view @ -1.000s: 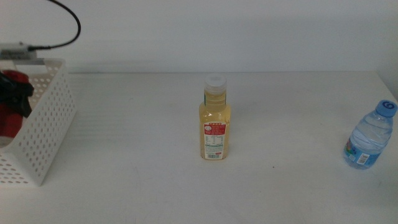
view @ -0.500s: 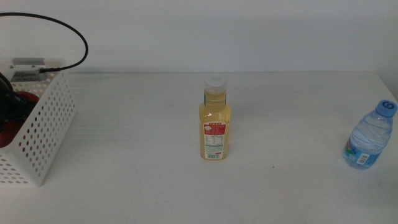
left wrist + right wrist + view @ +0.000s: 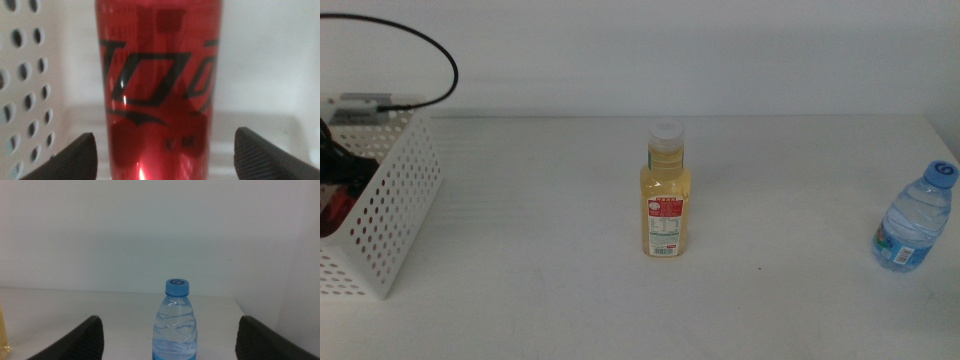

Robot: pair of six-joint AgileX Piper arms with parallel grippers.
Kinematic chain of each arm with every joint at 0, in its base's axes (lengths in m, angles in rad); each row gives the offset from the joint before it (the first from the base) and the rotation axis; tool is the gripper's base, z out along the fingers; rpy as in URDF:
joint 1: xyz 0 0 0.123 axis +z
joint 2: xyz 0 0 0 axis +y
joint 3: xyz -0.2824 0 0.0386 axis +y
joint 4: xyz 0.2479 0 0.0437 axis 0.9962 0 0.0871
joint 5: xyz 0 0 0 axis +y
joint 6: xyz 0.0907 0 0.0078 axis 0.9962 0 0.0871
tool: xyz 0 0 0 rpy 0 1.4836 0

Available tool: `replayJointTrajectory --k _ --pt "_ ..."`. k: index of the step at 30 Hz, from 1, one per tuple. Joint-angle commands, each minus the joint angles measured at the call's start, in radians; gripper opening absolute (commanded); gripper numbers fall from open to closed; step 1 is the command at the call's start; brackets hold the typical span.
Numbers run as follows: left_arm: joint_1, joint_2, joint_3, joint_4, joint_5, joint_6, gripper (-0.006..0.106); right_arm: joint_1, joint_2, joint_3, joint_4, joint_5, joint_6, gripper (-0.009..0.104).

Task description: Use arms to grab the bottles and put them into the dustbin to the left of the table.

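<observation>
Nearest the camera in the left wrist view, the left tool (image 3: 162, 150) is sitting inside the dustbin (image 3: 390, 215) with its jaws spread wide, each dark tip standing clear of the red soda can (image 3: 159, 85) between them. Nothing is being gripped: the gaps on both sides suggest the can is being let go here, low against the perforated wall, so that it drops in rather than tips out. In the middle view only a dark part of that arm and a trace of red are showing behind the basket's holes, at the left end of the bench (image 3: 540, 300).

The right tool (image 3: 167, 340) is waiting with its jaws equally wide and empty, lined up on the clear water bottle (image 3: 175, 325), which is standing upright on the bench a little way beyond the tips. That framing looks like readiness for the next grasp, not a grasp in hand.

Farther along, the yellow juice bottle (image 3: 666, 195) is standing upright mid-bench, well apart from both the dustbin and the water bottle at the right edge, untouched. Two of the three containers therefore seem to be left to move.
</observation>
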Motion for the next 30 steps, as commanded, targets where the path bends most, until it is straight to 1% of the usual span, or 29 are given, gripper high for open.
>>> replayJointTrajectory --k 1,8,11,16,23,30 --pt "-0.002 -0.106 -0.031 -0.004 0.011 -0.028 0.09 -0.005 -0.027 -0.007 -0.007 -0.077 -0.009 0.076" --pt "-0.026 -0.279 -0.023 -0.004 0.027 -0.097 0.09 -0.005 -0.027 -0.007 -0.007 -0.077 -0.009 0.076" --pt "-0.071 -0.377 0.022 0.014 -0.007 -0.117 0.09 -0.005 -0.027 -0.007 -0.007 -0.077 -0.009 0.076" --pt "-0.152 -0.553 0.128 0.059 -0.046 -0.208 0.085 -0.005 -0.027 -0.007 -0.007 -0.077 -0.009 0.076" --pt "-0.276 -0.774 0.309 0.061 -0.146 -0.333 0.081 -0.005 -0.027 -0.007 -0.007 -0.077 -0.009 0.076" --pt "-0.345 -0.895 0.38 0.055 -0.153 -0.361 0.081 -0.005 -0.027 -0.007 -0.007 -0.077 -0.009 0.076"
